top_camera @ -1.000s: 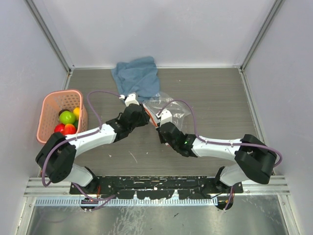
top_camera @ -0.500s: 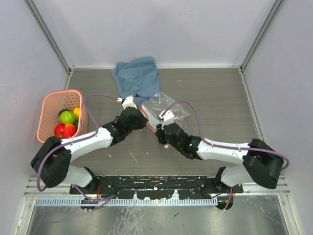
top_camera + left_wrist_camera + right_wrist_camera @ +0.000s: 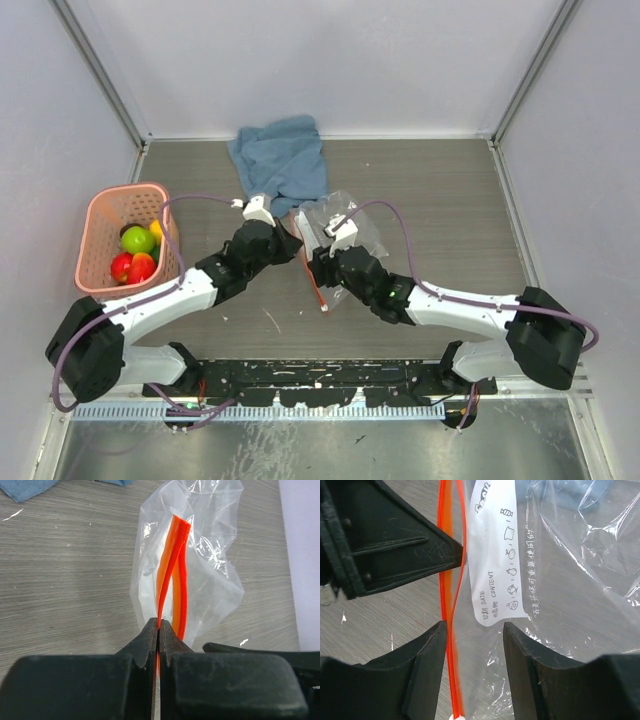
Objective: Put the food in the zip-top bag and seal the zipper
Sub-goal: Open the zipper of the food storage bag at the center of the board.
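The left gripper (image 3: 158,625) has now clamped the orange zipper (image 3: 172,555) of the bag (image 3: 210,580); the right gripper (image 3: 474,640) has opened, jaws wide astride it. Grey wood-grain tabletop (image 3: 440,190), pale walls (image 3: 330,60) around.

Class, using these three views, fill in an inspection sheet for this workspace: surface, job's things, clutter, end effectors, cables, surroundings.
Surface: grey wood-grain table, flat.
Job's things: clear zip-top bag at mid-table, no fruit seen inside; its red-orange zipper has its two strips apart; toy fruits lie in the pink basket at the left.
Clutter: crumpled blue cloth at the far edge, next to the bag.
End effectors: left end effector shut on the zipper; right end effector open, fingers straddling the zipper edge.
Cables: purple cables, one looping off each arm; the right one crosses above the bag.
Surroundings: pale walls on three sides; nothing else seen.
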